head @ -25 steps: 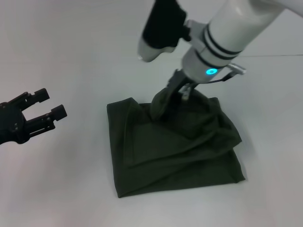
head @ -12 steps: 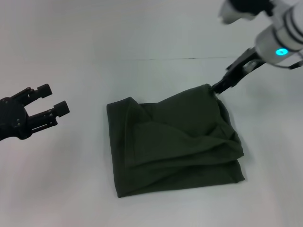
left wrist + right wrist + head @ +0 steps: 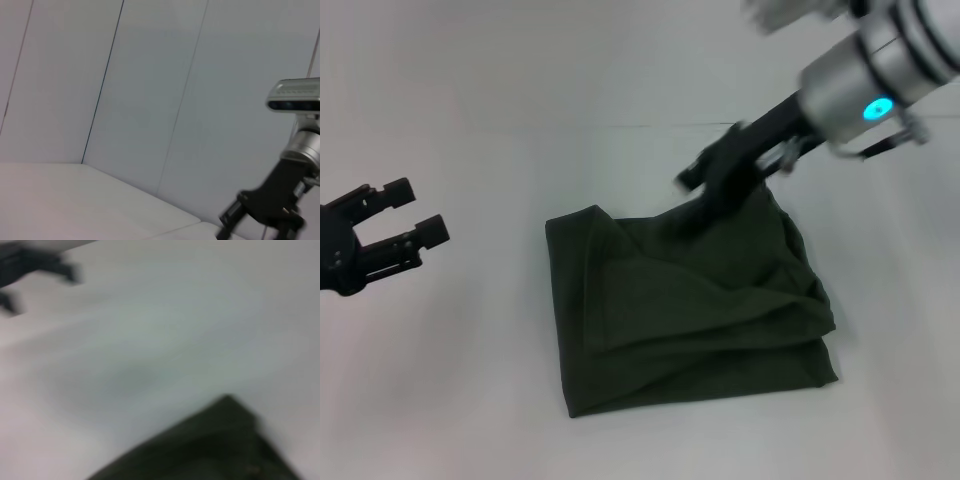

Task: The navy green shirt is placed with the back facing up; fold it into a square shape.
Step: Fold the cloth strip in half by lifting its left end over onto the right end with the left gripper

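The shirt (image 3: 690,305) lies directly beneath the right gripper (image 3: 705,180), at its far edge; whether anything is held cannot be told. The left gripper (image 3: 405,232) is held open and empty, well apart.

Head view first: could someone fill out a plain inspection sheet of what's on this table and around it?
Surface: pale table, one thin seam line across the far part.
Job's things: navy green shirt lies folded in a rough, wrinkled square.
Clutter: nothing seen.
Hands: left hand open, hovering off to the left, apart from the shirt; right hand blurred over the shirt's far edge.
Cables: nothing seen.
Surroundings: plain panelled wall in the left wrist view.
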